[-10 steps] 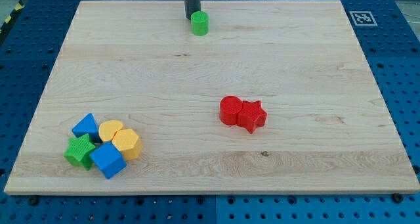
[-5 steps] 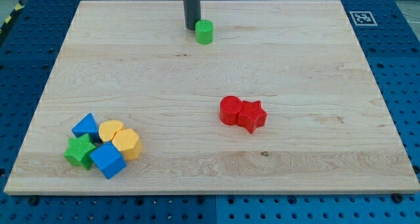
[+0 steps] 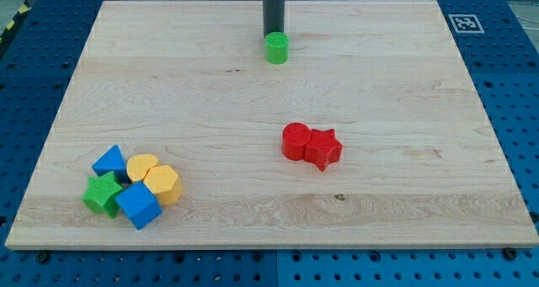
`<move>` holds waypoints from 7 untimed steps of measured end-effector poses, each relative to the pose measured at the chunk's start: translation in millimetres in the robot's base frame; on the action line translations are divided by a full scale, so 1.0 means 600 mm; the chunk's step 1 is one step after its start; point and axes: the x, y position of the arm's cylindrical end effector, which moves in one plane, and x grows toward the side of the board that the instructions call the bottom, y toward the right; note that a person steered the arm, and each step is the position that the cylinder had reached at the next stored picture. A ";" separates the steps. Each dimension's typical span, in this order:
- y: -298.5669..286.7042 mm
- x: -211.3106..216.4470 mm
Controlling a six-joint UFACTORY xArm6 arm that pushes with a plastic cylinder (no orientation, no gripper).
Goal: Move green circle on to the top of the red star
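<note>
My tip (image 3: 274, 34) sits touching the green circle (image 3: 276, 48) from the view's top, so a push drives it down the worktop (image 3: 404, 194) toward the red star (image 3: 323, 147), well apart. No claw here, just the rod.

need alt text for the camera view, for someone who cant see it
A dark rod's tip sits just above a green circle near the top middle of a wooden board. Below and to the right, a red star touches a red circle. At bottom left, blue, yellow and green blocks are clustered.
</note>
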 end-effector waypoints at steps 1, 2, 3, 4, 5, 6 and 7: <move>0.005 0.000; 0.011 0.011; 0.013 0.018; -0.019 0.022; -0.018 0.036; 0.012 0.066; 0.018 0.081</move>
